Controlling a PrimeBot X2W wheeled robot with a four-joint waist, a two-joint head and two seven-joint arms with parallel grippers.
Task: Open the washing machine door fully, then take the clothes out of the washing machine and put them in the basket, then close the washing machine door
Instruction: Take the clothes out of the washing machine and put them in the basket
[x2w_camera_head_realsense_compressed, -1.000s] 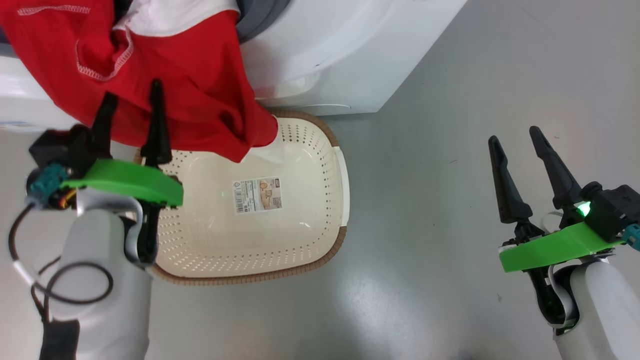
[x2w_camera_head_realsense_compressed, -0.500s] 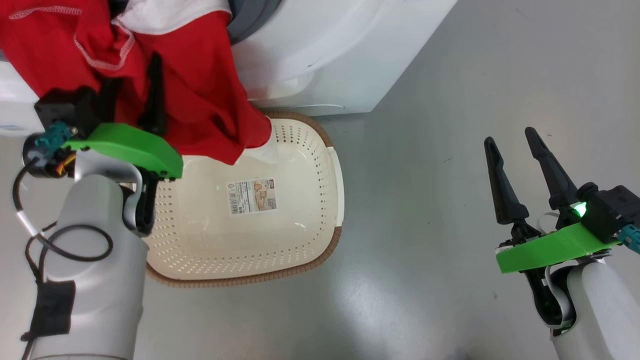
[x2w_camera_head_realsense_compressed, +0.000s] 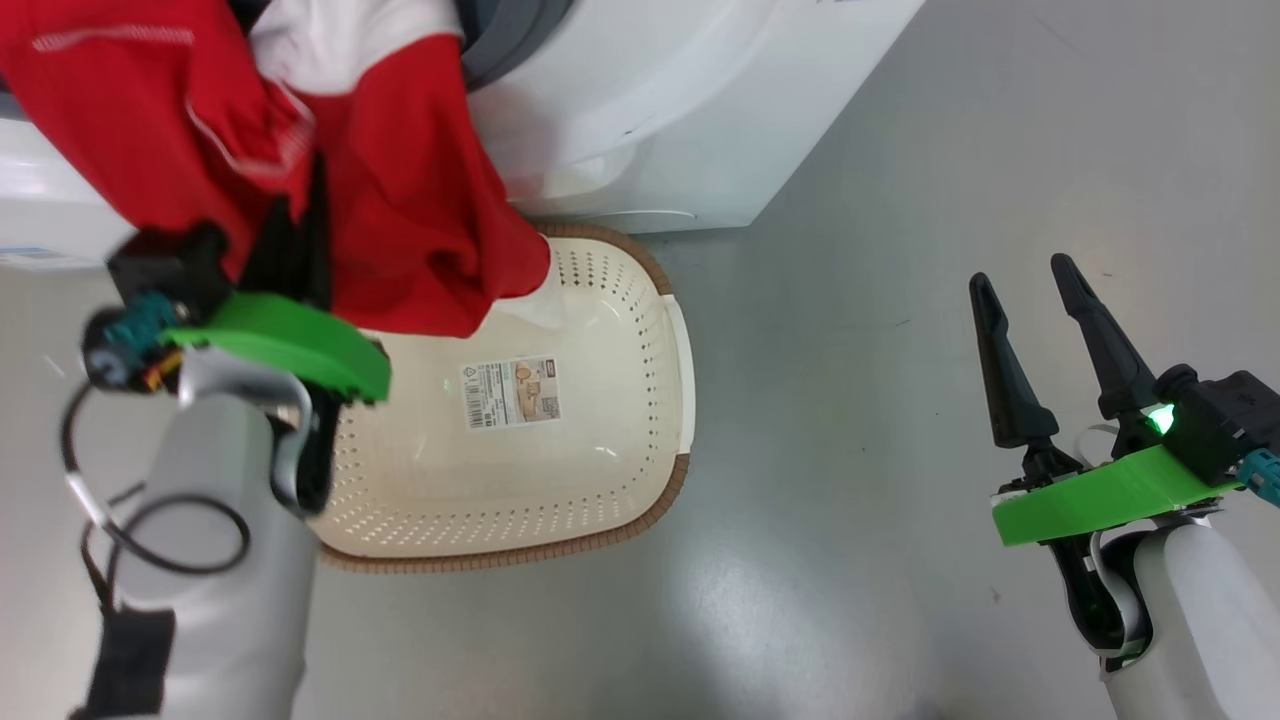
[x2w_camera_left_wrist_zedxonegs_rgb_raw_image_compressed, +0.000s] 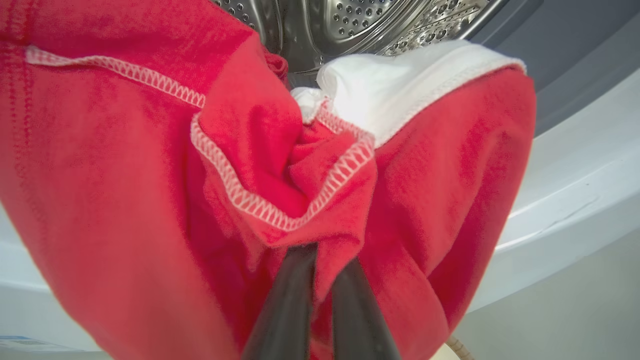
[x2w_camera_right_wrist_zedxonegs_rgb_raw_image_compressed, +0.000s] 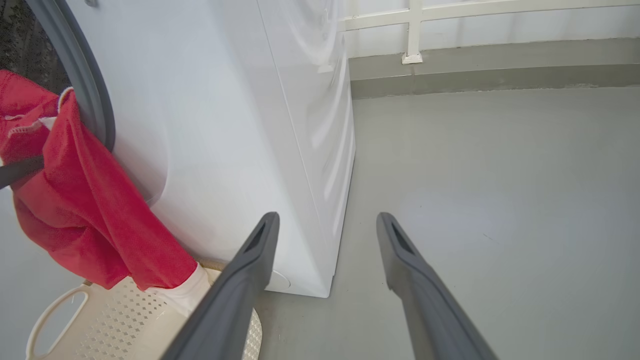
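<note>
Red clothes with white lining hang out of the washing machine mouth, their lowest corner dangling over the back of the cream basket on the floor. My left gripper is shut on a bunched fold of the clothes; its fingers meet inside the red fabric below the steel drum. My right gripper stands open with nothing in it over the bare floor to the right. In the right wrist view, my right gripper points past the machine's white corner. The washing machine door is out of view.
Grey floor stretches right of the basket. The basket holds only a paper label on its bottom. A white railing and a low kerb run along the far wall beyond the machine.
My left gripper pushed up into the hanging red cloth and closed on it, bunching the fabric. The right arm has stayed where it was.
</note>
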